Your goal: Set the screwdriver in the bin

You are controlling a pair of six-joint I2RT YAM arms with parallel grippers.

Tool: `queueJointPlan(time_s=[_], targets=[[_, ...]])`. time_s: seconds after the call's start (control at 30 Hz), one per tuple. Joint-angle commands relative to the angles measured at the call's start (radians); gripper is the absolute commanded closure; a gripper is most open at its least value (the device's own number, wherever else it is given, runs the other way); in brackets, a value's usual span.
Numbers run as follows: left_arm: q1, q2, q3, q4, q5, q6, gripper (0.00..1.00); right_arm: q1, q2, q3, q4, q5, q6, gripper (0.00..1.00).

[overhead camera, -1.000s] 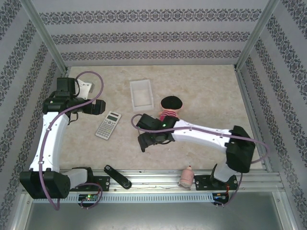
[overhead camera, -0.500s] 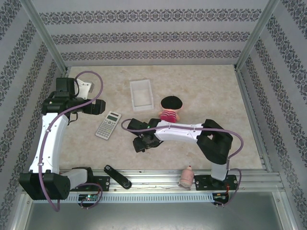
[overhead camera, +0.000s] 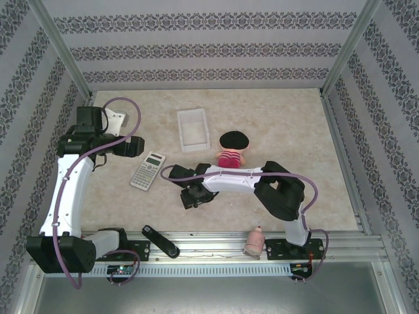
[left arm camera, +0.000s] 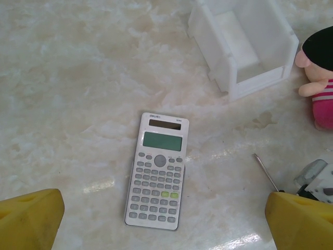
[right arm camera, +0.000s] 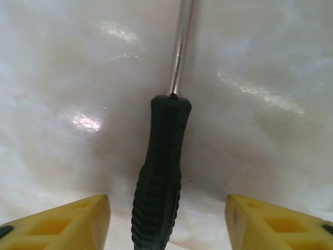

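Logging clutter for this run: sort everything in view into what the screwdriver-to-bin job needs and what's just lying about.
Job: screwdriver, bin.
Lying about: calculator, plush doll, black oblong device, pink bottle.

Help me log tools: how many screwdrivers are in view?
1. The screwdriver lies on the table inside the open right gripper; another could be hidden under the right arm.

Tabletop (overhead camera: 281, 124): beige marble-look, glossy, w/ soft light glare (left arm camera: 99, 185). Walls (overhead camera: 209, 49) left, far & right: pale wallpaper w/ dark ornamental bands. Alu posts (overhead camera: 59, 49) at far corners, alu rail (overhead camera: 216, 243) along near edge, grey metal sheet (overhead camera: 209, 294) nearer still.
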Motion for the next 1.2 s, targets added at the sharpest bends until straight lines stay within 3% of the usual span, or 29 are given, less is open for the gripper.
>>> queueJointPlan(time_s=[0.0, 0.13, 0.2, 0.5, 0.73, 1.17], targets=[[-0.004, -0.015, 0.002, -0.036, 0.032, 0.023, 0.01, 0.008, 0.025, 0.026, -0.032, 0.039, 0.019, 0.43], [-0.003, -0.013, 0.003, -0.031, 0.052, 0.007, 0.01, 0.009, 0.036, 0.024, -0.045, 0.053, 0.030, 0.44], [-0.006, -0.010, 0.009, -0.031, 0.065, -0.002, 0.01, 0.010, 0.034, 0.017, -0.043, 0.055, 0.025, 0.49], [-0.007, -0.018, -0.001, -0.023, 0.062, -0.001, 0.01, 0.031, 0.048, 0.034, -0.045, 0.057, -0.040, 0.51], [-0.009, -0.016, 0.007, -0.011, 0.074, -0.015, 0.01, 0.044, 0.089, 0.076, -0.074, 0.041, -0.041, 0.66], [-0.012, -0.023, 0.046, -0.043, 0.068, 0.013, 0.01, 0.041, 0.053, 0.055, -0.076, 0.072, -0.036, 0.80]])
